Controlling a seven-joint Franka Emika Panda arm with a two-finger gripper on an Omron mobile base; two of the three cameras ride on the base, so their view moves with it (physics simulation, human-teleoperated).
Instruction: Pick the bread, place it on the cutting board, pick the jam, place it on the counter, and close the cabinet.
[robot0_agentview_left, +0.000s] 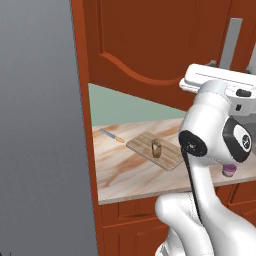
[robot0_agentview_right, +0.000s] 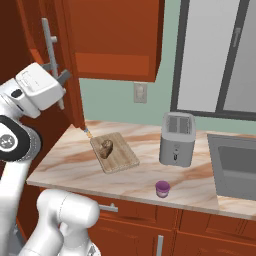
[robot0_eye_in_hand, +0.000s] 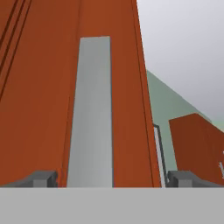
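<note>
Grey bar handle (robot0_eye_in_hand: 91, 113) of the cabinet (robot0_eye_in_hand: 39, 87) sits between the fingers (robot0_eye_in_hand: 43, 178), spread wide, holding nothing

No text, label, brand, number or sign can be read anywhere — the cabinet (robot0_agentview_right: 112, 37) door, its grey handle (robot0_eye_in_hand: 92, 113), the toaster (robot0_agentview_right: 177, 139), the purple-lidded jar (robot0_agentview_right: 162, 188), the board (robot0_agentview_right: 114, 152) and the worktop (robot0_agentview_right: 150, 172) all show plain surfaces — no lettering on any of them.
</note>
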